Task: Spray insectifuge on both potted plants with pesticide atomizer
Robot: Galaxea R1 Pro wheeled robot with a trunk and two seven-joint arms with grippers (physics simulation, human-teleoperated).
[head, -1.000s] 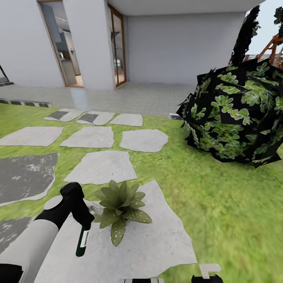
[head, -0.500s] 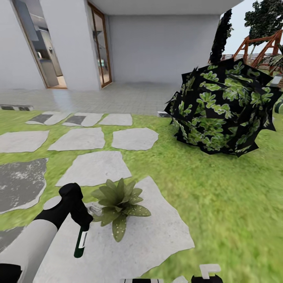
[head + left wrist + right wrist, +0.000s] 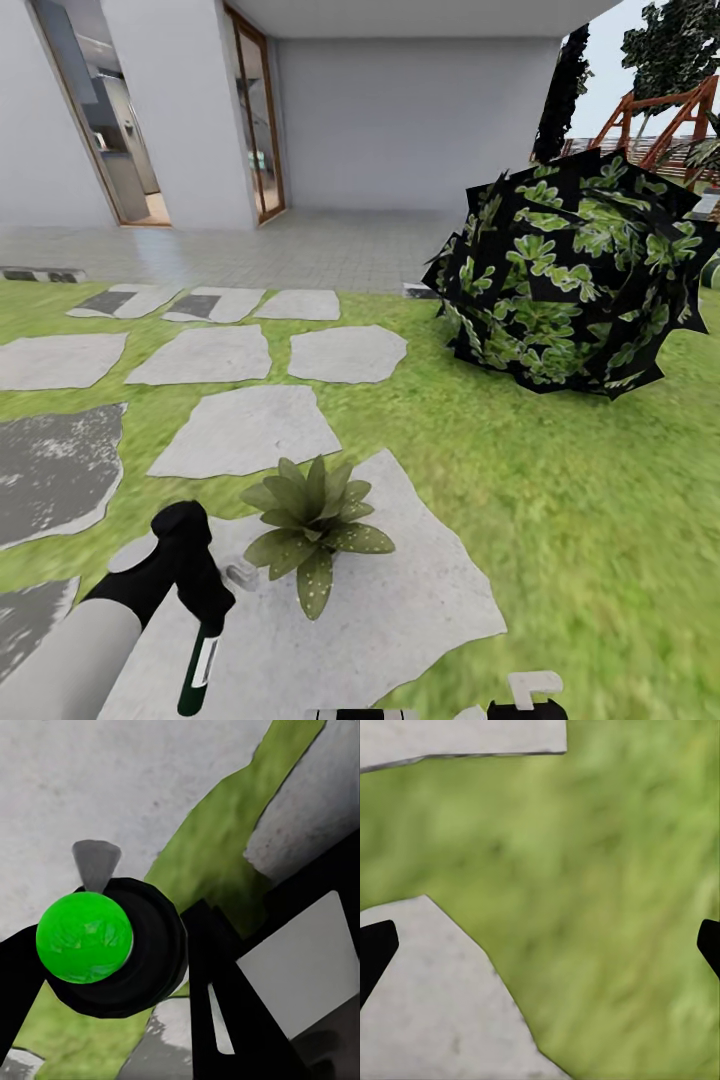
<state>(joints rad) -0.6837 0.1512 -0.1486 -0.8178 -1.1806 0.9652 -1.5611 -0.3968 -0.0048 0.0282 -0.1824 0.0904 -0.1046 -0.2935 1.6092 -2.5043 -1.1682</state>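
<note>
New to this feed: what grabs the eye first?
The big dark shrub with bright green leaf patches, on the lawn at upper right. Then the potted plant on a pale stepping stone near the bottom, with the left end effector beside it holding the pesticide atomizer pointing down.

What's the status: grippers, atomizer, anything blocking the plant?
Left gripper shut on pesticide atomizer, bottle hanging down. Right gripper open over lawn. Potted plant beside the atomizer on a stepping stone, nothing between.
</note>
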